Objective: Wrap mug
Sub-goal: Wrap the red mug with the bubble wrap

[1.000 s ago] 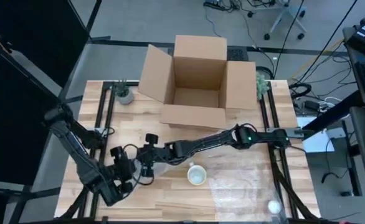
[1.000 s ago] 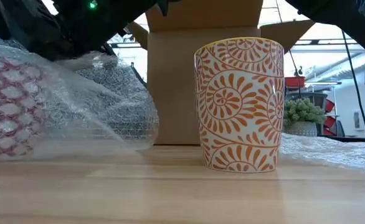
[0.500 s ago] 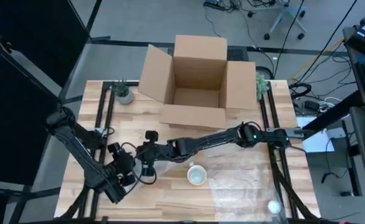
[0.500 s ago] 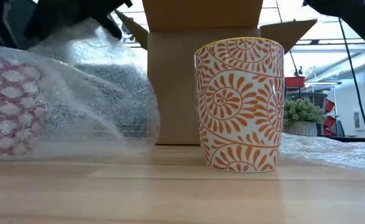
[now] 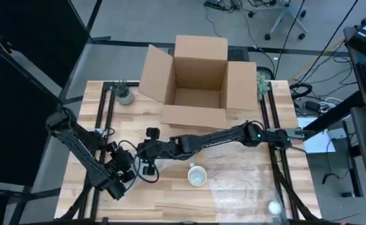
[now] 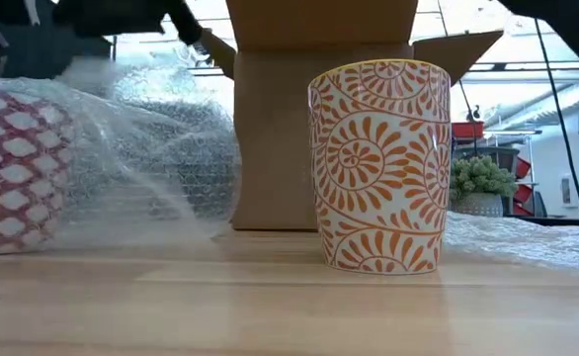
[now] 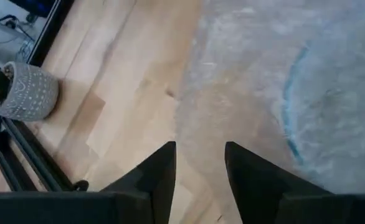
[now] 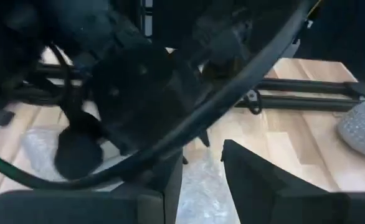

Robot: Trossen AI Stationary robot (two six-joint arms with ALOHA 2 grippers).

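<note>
An orange-patterned mug point(image 6: 378, 168) stands upright on the wooden table point(image 5: 170, 200), also seen from above point(image 5: 197, 176). Left of it a red-patterned mug point(image 6: 13, 168) sits under a sheet of bubble wrap point(image 6: 141, 148). My right gripper point(image 5: 147, 153) reaches across from the right and is open above this wrap point(image 8: 201, 183). My left gripper point(image 5: 128, 164) hovers close beside it, open, fingers over the wrap point(image 7: 263, 93). From above, both arms hide the red mug. My right gripper has nothing between its two fingers. The sheet lies loose below the gripper point(image 6: 122, 69) and drapes over the red mug.
An open cardboard box point(image 5: 195, 87) stands at the far middle of the table. Small potted plants sit at the far left point(image 5: 125, 94) and far right point(image 5: 263, 84). More bubble wrap point(image 5: 252, 181) lies flat on the right half, with a small white ball point(image 5: 275, 207) on it.
My right gripper has risen and drifted slightly toward the far left. My left gripper has shifted a little toward the far edge. The orange mug has stayed put.
</note>
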